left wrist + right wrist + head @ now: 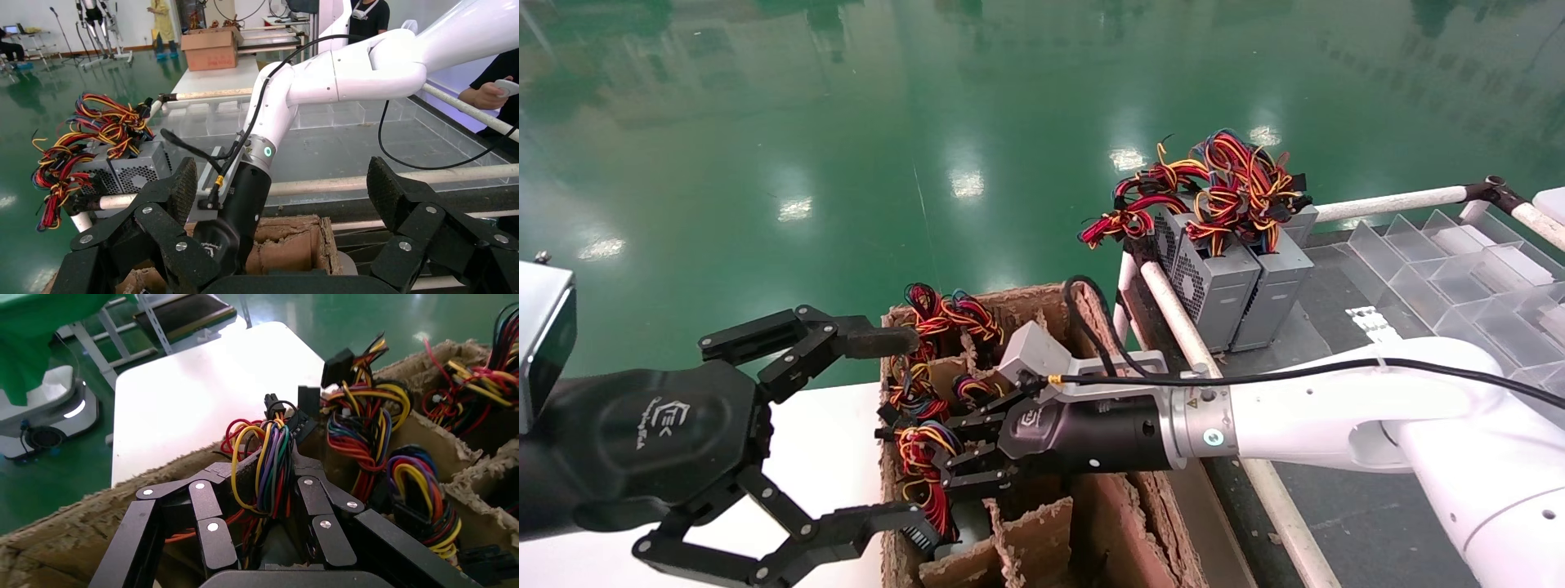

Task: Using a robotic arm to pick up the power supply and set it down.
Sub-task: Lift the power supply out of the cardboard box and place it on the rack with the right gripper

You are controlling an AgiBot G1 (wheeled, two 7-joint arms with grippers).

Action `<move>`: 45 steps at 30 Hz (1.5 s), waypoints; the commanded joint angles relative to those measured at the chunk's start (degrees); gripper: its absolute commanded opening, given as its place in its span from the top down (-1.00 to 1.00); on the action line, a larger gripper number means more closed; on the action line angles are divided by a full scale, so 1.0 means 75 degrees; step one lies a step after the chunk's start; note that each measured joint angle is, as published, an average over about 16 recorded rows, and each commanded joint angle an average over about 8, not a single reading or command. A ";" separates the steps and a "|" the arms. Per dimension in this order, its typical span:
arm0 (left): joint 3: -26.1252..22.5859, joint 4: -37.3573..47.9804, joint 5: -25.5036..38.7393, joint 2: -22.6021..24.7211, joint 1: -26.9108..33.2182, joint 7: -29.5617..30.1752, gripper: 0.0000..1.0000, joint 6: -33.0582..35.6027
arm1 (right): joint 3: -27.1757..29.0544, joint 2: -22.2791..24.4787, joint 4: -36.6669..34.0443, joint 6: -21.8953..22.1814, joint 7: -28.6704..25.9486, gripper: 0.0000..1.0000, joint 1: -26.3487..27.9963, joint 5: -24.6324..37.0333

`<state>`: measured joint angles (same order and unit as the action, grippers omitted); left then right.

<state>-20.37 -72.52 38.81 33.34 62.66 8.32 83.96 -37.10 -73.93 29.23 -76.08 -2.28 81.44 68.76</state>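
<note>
My right gripper (944, 459) reaches down into a compartment of the torn cardboard box (1107, 506). In the right wrist view the right gripper (273, 460) is shut on the coloured wire bundle (271, 478) of a power supply whose grey body is mostly hidden below the fingers. That bundle (921, 457) shows red and yellow in the head view. Two more power supplies (1214, 286) stand upright on the dark table to the right, wires on top. My left gripper (911, 429) hangs open at the box's left side, holding nothing; its pads (183, 187) frame the right arm.
Other wire bunches (367, 422) fill neighbouring box compartments. A white table top (829, 441) lies left of the box. A white pipe rail (1173, 314) edges the dark table, with clear plastic divider trays (1459, 269) at the far right. A black cable (1336, 371) runs along the right arm.
</note>
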 commanded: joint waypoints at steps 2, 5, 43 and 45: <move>0.0000 0.0000 0.0000 0.0000 0.0000 0.0000 -1.00 0.0000 | 0.0070 0.0064 0.0031 -0.0073 0.0003 1.00 -0.0013 -0.0118; -0.0001 0.0000 0.0000 0.0000 0.0000 0.0000 -1.00 0.0000 | 0.0212 0.0186 0.0164 -0.0104 -0.0006 1.00 -0.0040 -0.0316; -0.0004 0.0000 -0.0003 -0.0001 0.0001 -0.0002 -1.00 -0.0002 | 0.1964 0.2126 0.3259 0.0849 -0.1723 1.00 0.0060 -0.2266; -0.0004 0.0000 -0.0003 -0.0002 0.0001 -0.0002 -1.00 -0.0002 | 0.2028 0.2257 0.3226 0.0850 -0.1748 1.00 0.0182 -0.2280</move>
<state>-20.40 -72.52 38.79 33.33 62.67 8.30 83.94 -21.88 -56.64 52.95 -70.13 -15.29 82.66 51.62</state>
